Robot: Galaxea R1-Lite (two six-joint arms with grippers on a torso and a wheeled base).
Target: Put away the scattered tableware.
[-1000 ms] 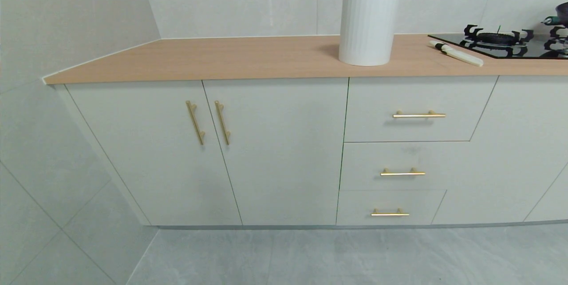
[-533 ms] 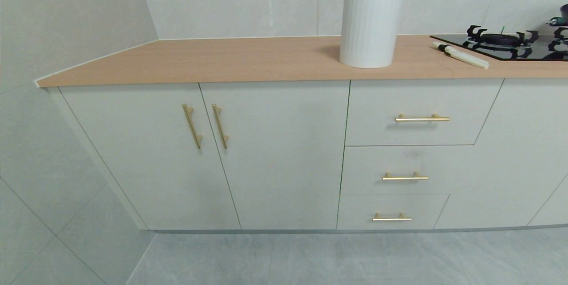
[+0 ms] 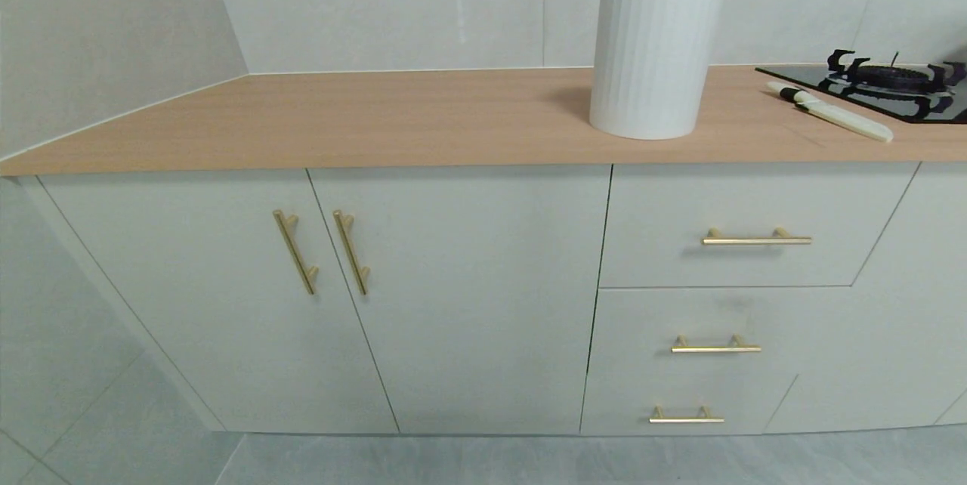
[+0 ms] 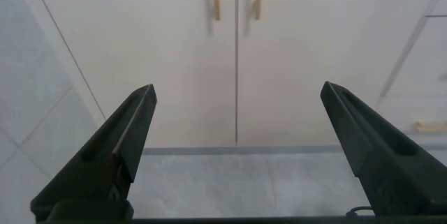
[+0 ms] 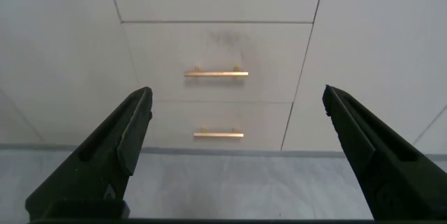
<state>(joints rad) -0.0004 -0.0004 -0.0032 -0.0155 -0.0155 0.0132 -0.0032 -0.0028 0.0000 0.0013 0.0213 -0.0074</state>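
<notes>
Upper right sat one white canister (image 3: 657, 47) and one knife (image 3: 831, 111); left gripper (image 4: 237, 91) and right gripper (image 5: 237, 95) gaped wide, empty.

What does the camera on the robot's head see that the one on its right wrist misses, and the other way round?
Head view: the wooden countertop, with a white ribbed container, a pale knife and a black stove on it, plus the double cupboard doors. Right wrist view: the right gripper, fingers wide apart with nothing between them. Shared: the middle drawer handle, the bottom drawer handle and the grey floor.
</notes>
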